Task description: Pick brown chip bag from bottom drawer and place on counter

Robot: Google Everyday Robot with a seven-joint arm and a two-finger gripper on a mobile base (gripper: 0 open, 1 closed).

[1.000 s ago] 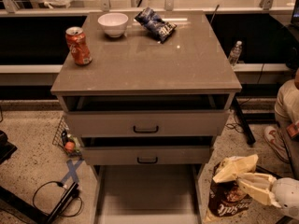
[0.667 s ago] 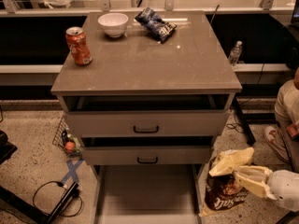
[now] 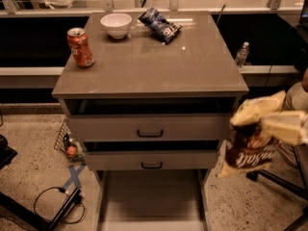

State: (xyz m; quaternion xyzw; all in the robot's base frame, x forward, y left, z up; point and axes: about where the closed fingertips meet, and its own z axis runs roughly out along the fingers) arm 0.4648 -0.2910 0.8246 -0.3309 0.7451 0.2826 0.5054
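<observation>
The brown chip bag (image 3: pixel 250 146) hangs in the air at the right of the cabinet, level with the two upper drawers. My gripper (image 3: pixel 276 124) comes in from the right edge and is shut on the bag's tan top end. The bottom drawer (image 3: pixel 151 198) is pulled out at the foot of the cabinet; its pale floor shows nothing in it. The counter (image 3: pixel 159 64) is the glossy grey-brown top, up and to the left of the bag.
On the counter stand an orange soda can (image 3: pixel 80 47), a white bowl (image 3: pixel 116 24) and a dark-blue snack bag (image 3: pixel 160 25). A water bottle (image 3: pixel 241 55) stands on the ledge behind. Cables (image 3: pixel 57 203) and a small basket (image 3: pixel 67 143) lie on the floor at left.
My gripper has lifted the brown chip bag from low beside the bottom drawer up to the height of the upper drawers, and a little to the right.
</observation>
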